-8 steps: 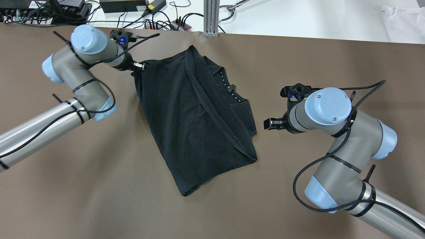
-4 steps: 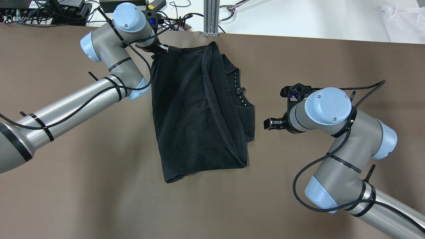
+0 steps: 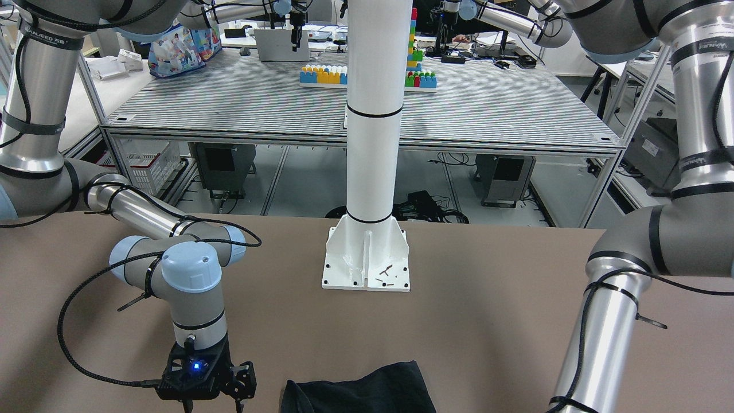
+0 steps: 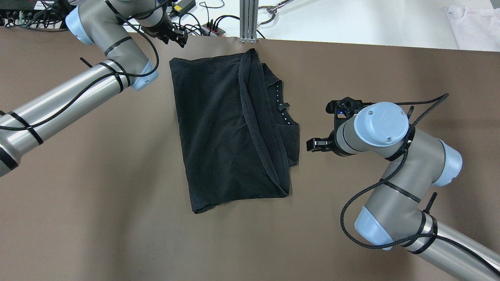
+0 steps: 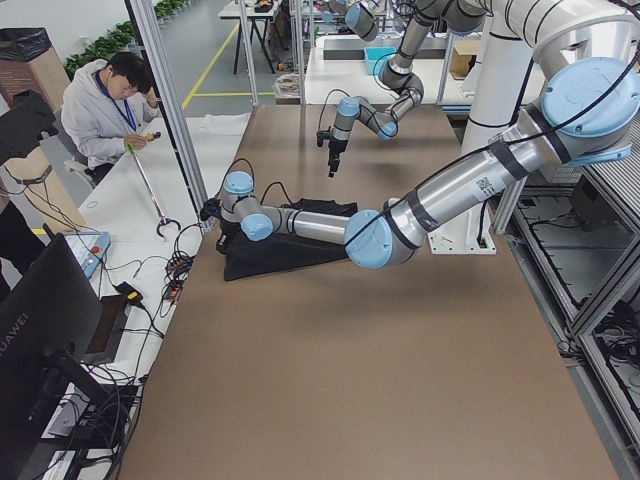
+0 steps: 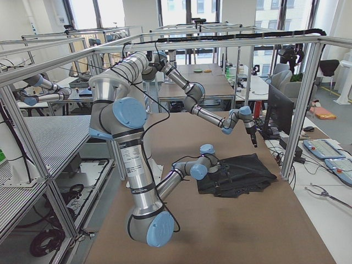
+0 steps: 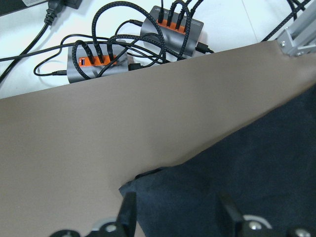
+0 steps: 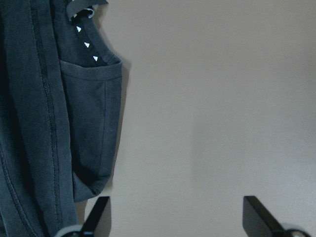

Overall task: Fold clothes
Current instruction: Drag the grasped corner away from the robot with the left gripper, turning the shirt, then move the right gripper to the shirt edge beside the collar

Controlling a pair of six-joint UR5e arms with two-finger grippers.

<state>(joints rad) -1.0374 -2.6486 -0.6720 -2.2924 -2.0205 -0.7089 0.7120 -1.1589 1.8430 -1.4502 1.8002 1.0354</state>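
Observation:
A black garment [image 4: 222,128] lies folded on the brown table [image 4: 97,234], with a hem band running down it and a studded neckline on its right side. My left gripper [image 4: 180,38] is open and empty, just past the garment's far left corner. In the left wrist view its fingers [image 7: 128,210] straddle that corner [image 7: 143,180] without touching it. My right gripper [image 4: 312,144] is open and empty, a short way right of the garment's right edge. The right wrist view shows that edge [image 8: 94,128] beside the open fingers [image 8: 98,210].
Power hubs and cables [image 4: 207,26] lie on the white bench past the table's far edge, next to an aluminium post [image 4: 248,19]. A white cloth [image 4: 474,27] lies at the far right. The robot's white pillar base [image 3: 367,258] stands at the table's near side.
My left gripper dragged the garment's corner toward the far edge, let go of it, and moved off up-left. The garment now lies flat and squarer. My right arm shifted slightly left.

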